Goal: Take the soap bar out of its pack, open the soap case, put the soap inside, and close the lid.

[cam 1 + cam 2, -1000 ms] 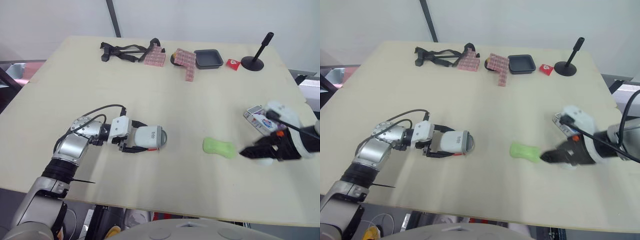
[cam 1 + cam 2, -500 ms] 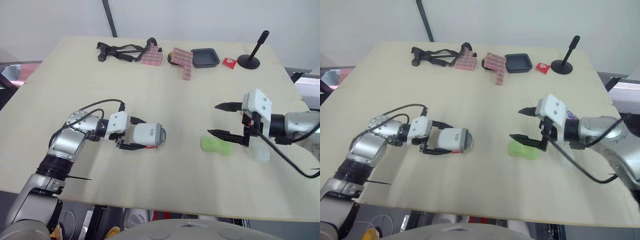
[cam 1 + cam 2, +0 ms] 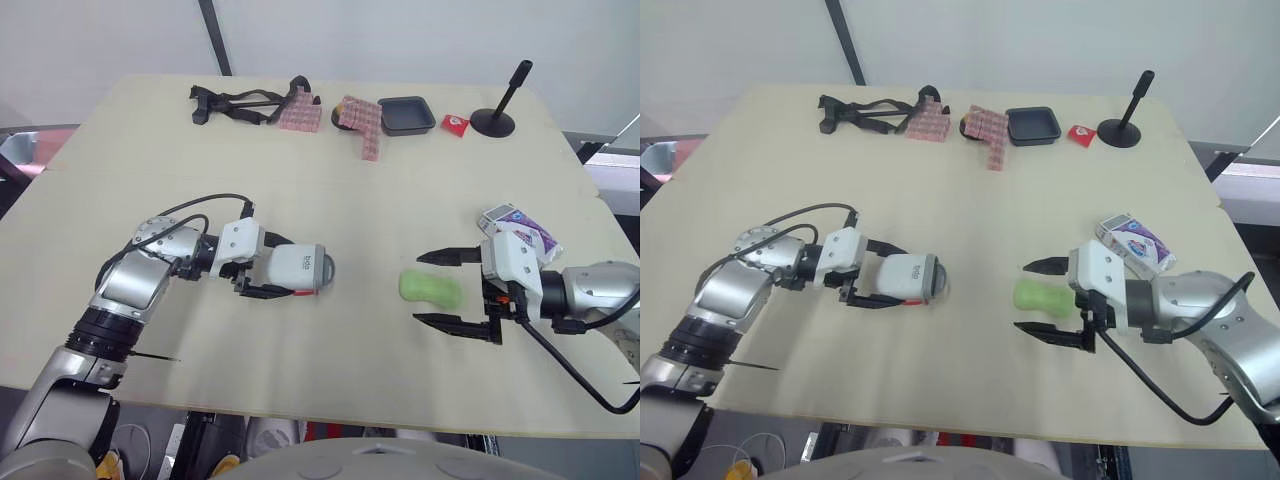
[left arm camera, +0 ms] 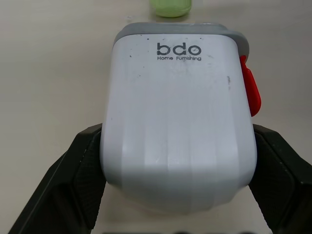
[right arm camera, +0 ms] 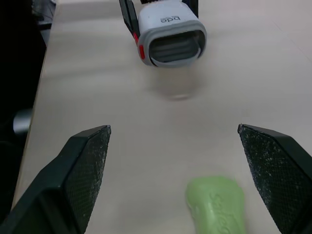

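Now we squeeze the white soap case (image 4: 178, 117) tight in our left end effector (image 3: 283, 270), at the left side of the desk (image 3: 350, 190). Our right end effector (image 3: 420, 288) is spread wide and holds nothing. The green soap bar (image 3: 432, 287) lies below its fingers, with the pack (image 3: 520, 224) nearby.
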